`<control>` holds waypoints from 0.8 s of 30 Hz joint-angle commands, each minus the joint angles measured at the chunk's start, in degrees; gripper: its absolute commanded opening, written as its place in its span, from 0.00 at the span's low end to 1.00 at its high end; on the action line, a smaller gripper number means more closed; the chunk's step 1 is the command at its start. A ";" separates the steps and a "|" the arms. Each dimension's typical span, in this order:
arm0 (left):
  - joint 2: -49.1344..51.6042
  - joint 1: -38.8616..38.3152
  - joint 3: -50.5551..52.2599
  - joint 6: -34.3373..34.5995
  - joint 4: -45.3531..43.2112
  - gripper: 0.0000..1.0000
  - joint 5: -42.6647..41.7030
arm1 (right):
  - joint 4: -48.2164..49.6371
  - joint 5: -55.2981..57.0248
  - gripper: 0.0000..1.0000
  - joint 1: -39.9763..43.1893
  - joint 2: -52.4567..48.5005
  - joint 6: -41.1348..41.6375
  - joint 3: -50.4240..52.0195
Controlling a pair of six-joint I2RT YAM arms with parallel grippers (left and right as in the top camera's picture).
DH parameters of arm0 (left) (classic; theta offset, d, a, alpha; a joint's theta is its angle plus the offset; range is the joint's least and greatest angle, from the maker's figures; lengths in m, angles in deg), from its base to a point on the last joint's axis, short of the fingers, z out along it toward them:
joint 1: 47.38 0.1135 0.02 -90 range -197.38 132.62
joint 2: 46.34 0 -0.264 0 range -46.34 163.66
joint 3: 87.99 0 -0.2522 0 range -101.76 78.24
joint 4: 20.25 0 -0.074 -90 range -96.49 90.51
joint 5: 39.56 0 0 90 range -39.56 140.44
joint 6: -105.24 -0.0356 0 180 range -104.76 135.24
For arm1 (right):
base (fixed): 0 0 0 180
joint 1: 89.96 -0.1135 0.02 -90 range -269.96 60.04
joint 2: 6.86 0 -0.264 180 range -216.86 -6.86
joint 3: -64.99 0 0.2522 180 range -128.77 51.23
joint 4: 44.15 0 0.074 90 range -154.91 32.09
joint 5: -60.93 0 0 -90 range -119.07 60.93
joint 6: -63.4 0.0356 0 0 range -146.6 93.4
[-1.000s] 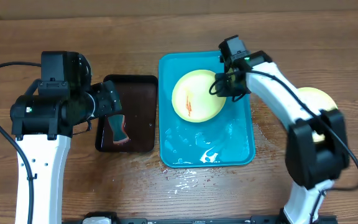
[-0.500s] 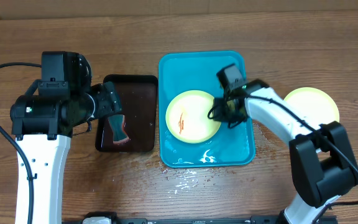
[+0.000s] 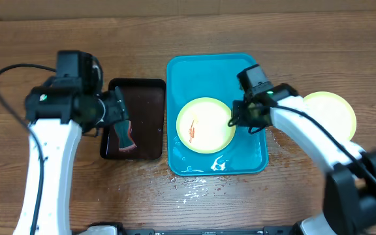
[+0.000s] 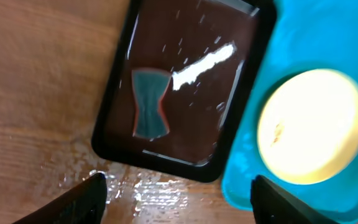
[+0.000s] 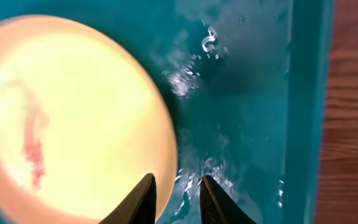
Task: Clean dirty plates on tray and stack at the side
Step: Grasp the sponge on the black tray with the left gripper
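One smeared plate (image 3: 205, 125) lies flat in the turquoise tray (image 3: 183, 72), its red streak unwiped, so its cleaning is still to do. A second plate (image 3: 337, 109) sits on the surface (image 3: 77, 39) to the right of the tray, partly under the right arm. It shows no smear where visible and is probably the start of the stack. The right gripper (image 5: 176, 183) hangs at the smeared plate's right rim, jaws slightly apart, gripping nothing. The left gripper (image 4: 178, 182) is spread wide and empty above the sponge (image 3: 124, 136) in the dark tray (image 3: 149, 91). No third plate shows.
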State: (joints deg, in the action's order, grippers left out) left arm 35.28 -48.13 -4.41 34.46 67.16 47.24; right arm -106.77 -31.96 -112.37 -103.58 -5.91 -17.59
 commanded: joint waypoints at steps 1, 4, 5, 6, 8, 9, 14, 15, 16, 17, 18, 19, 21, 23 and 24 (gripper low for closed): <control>4.48 -0.07 4.28 -1.09 -0.98 0.73 0.83 | -1.01 0.48 0.29 0.37 4.79 -3.19 -1.84; 7.63 -0.07 7.26 -1.03 -3.08 0.73 1.09 | -1.92 0.24 0.33 0.37 5.38 -3.17 -1.84; 8.70 -0.07 8.13 -0.59 -3.87 0.73 1.88 | -2.25 0.22 0.33 0.37 5.38 -3.15 -1.81; 9.92 -0.07 9.05 0.70 -4.79 0.73 3.52 | -2.69 0.24 0.33 0.37 5.33 -3.17 -1.75; 12.22 -0.07 10.38 2.10 -6.97 0.73 6.21 | -3.58 0.24 0.33 0.26 5.33 -3.15 -1.75; 13.46 -0.07 10.99 2.23 -8.15 0.73 6.82 | -3.89 0.22 0.33 0.26 5.33 -3.15 -1.75; 20.63 -0.07 13.81 3.72 -13.90 0.71 9.29 | -4.46 0.22 0.32 0.26 5.33 -3.13 -1.73; 22.45 -0.07 13.94 4.20 -14.53 0.70 10.10 | -4.61 0.24 0.32 0.26 5.33 -3.13 -1.70; 25.44 -0.07 13.92 4.13 -15.69 0.66 10.01 | -4.68 0.22 0.32 0.26 5.33 -3.13 -1.70; 26.82 -0.04 13.92 4.15 -16.24 0.61 9.99 | -4.68 0.22 0.32 0.26 5.33 -3.13 -1.70; 28.00 -0.04 13.92 4.15 -16.83 0.58 9.70 | -4.68 0.22 0.32 0.26 5.33 -3.10 -1.70; 28.81 -0.04 13.92 4.15 -17.27 0.56 9.51 | -4.66 0.22 0.32 0.26 5.33 -2.97 -1.70; 30.05 -0.04 13.92 4.15 -18.47 0.50 8.48 | -4.63 0.22 0.31 0.26 5.33 -2.93 -1.70; 30.38 -0.04 13.92 4.15 -19.34 0.27 7.34 | -4.63 0.24 0.31 0.26 5.33 -2.93 -1.70; 30.32 -0.04 13.90 4.13 -19.47 0.11 6.54 | -4.63 0.22 0.31 0.26 5.33 -2.93 -1.70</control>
State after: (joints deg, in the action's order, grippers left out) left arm 64.05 -48.13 8.88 37.76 48.60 54.56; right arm -111.58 -31.81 -112.39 -98.32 -8.65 -18.48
